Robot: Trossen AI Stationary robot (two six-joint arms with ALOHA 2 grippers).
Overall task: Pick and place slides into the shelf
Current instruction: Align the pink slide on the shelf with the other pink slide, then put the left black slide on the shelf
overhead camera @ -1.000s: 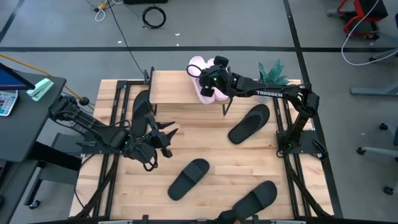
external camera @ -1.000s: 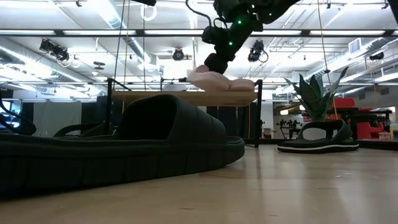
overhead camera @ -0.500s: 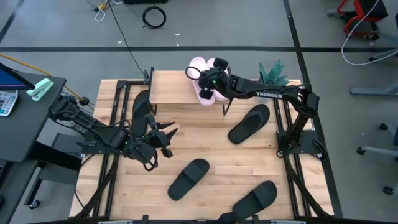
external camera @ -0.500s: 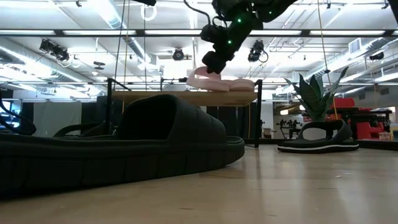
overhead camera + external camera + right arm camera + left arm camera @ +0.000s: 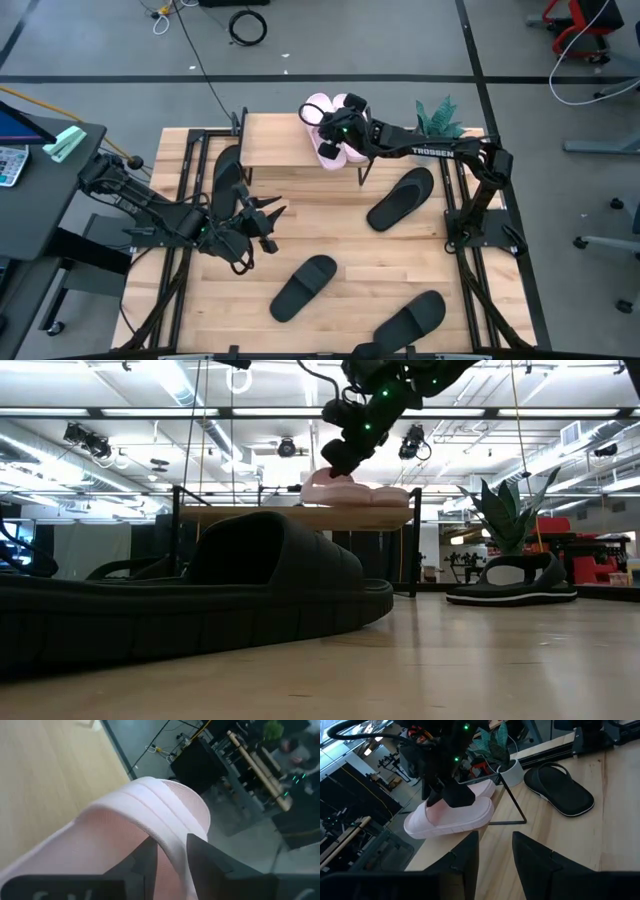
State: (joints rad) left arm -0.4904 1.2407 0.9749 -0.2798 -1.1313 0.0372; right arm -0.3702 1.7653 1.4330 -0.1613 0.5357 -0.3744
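Note:
Two pale pink slides (image 5: pixel 330 135) lie side by side on the right end of the shelf's plank top (image 5: pixel 280 142). My right gripper (image 5: pixel 338 125) reaches over them from the table's right and is shut on the nearer-left pink slide (image 5: pixel 452 815). Four black slides lie on their soles on the table: one by the shelf's left legs (image 5: pixel 228 178), one right of the shelf (image 5: pixel 400 197), two near the front (image 5: pixel 304 287) (image 5: pixel 412 322). My left gripper (image 5: pixel 266 213) hovers open over the table's left-middle, touching nothing. My right gripper pinches the pink slide's wide strap (image 5: pixel 167 822) at its edge, the fingers (image 5: pixel 200 857) coming from above and slanting down. The strap's edge runs between the two fingers. The slide's sole rests on the shelf top (image 5: pixel 460 837), beside the other pink slide.
A potted green plant (image 5: pixel 440 117) stands at the table's far right corner beside the shelf. One black slide (image 5: pixel 200 590) fills the low view's foreground. Black arm frames run along both table sides. Bare tabletop lies between the shelf and the front slides.
My right gripper has shifted slightly toward the table's left above the shelf, staying shut on the strap. The pink slide it holds has tipped a little on the plank. The left arm has kept still.

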